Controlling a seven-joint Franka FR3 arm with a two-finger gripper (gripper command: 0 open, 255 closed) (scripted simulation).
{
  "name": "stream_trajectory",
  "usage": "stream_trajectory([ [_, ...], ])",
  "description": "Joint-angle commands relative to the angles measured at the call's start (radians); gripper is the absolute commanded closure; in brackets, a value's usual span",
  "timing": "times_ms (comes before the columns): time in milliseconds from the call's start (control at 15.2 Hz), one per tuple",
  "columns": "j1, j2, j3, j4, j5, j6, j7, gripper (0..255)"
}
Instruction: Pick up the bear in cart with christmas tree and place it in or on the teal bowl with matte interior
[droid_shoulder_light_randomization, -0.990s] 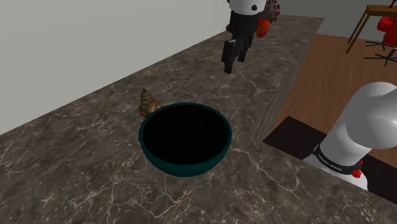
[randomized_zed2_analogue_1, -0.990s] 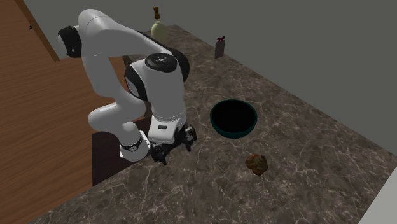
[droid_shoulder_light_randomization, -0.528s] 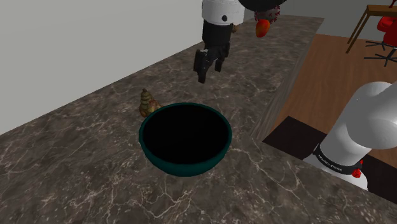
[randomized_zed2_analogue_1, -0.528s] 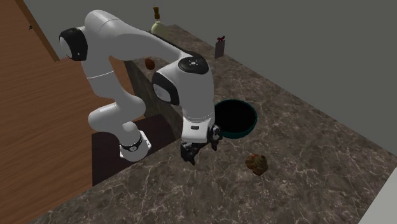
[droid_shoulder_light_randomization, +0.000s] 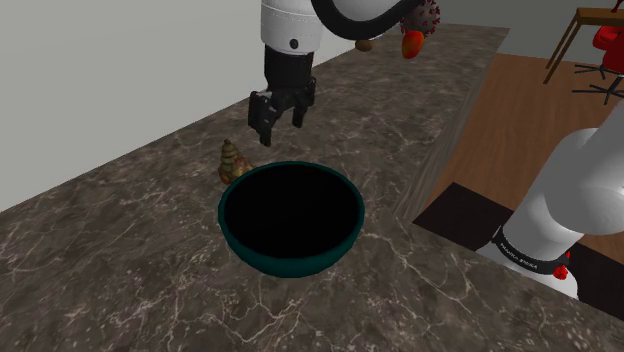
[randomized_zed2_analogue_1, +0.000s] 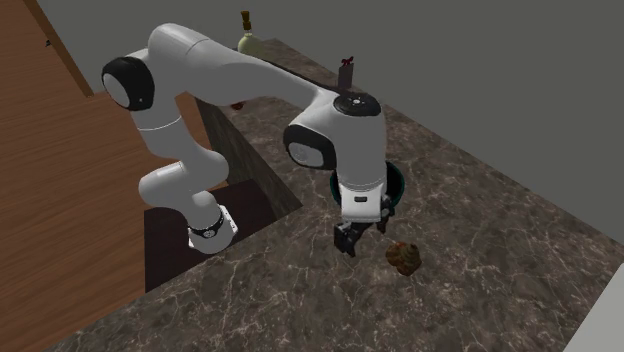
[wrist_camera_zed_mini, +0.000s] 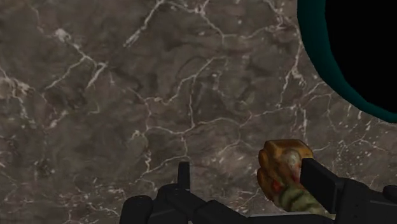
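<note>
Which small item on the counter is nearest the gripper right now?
The brown bear beside the teal bowl, right by the gripper. The bottle and the red-bowed item stand far off.

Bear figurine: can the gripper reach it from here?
Probably yes. The gripper hangs open above the countertop near the bear figurine, which stands beside the teal bowl; nothing lies between them.

The small bear figurine (droid_shoulder_light_randomization: 233, 160) (tan and brown, with red and green touches) stands on the dark marbled counter (droid_shoulder_light_randomization: 120, 260), near the teal bowl (droid_shoulder_light_randomization: 290, 254) but apart from it. The bowl sits upright, its round interior showing black.
</note>
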Motion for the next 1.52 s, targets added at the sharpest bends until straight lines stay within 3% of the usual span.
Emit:
stream_trajectory([
  [0,0.006,0.066,0.03,0.059,-0.031,0.019,0.048,0],
  [330,0.036,0.213,0.077,0.192,-0.121,0.048,0.15,0],
  [792,0.045,0.266,0.077,0.149,-0.161,0.134,0.176,0],
  [1320,0.045,0.266,0.077,0.149,-0.161,0.134,0.176,0],
  [1386,0.045,0.266,0.077,0.149,-0.161,0.134,0.176,255],
  [1452,0.045,0.266,0.077,0.149,-0.161,0.134,0.176,255],
])
